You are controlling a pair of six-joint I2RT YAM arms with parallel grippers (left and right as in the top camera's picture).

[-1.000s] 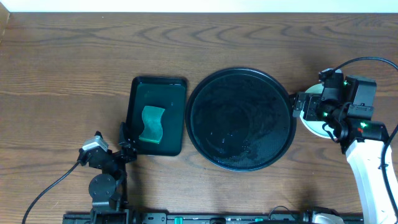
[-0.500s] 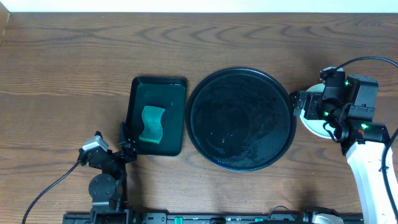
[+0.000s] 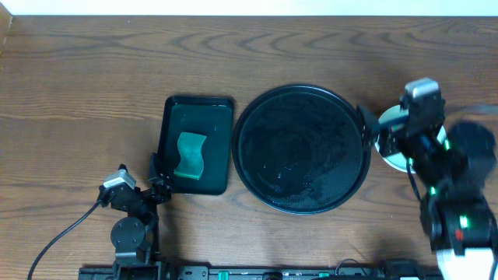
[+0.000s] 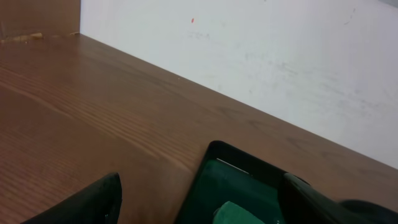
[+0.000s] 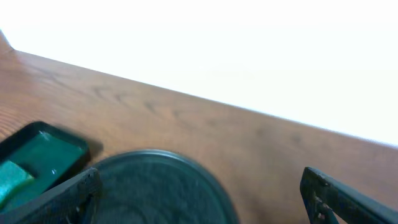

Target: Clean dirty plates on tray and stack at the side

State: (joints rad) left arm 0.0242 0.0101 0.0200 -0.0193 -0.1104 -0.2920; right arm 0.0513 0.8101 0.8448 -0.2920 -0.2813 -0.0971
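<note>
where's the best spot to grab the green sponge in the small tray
Probably the middle of the sponge, gripping across its shorter width and coming straight down from above. It lies flat inside the green tray, whose raised rim would block a sideways approach.

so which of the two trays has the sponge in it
The smaller rectangular dark green tray, left of the round black tray; the green sponge lies in it.

Brown wooden desk (image 3: pixel 93 70), white wall (image 4: pixel 280 56) behind
Grain runs left to right; the wall meets the desk's far edge.
</note>
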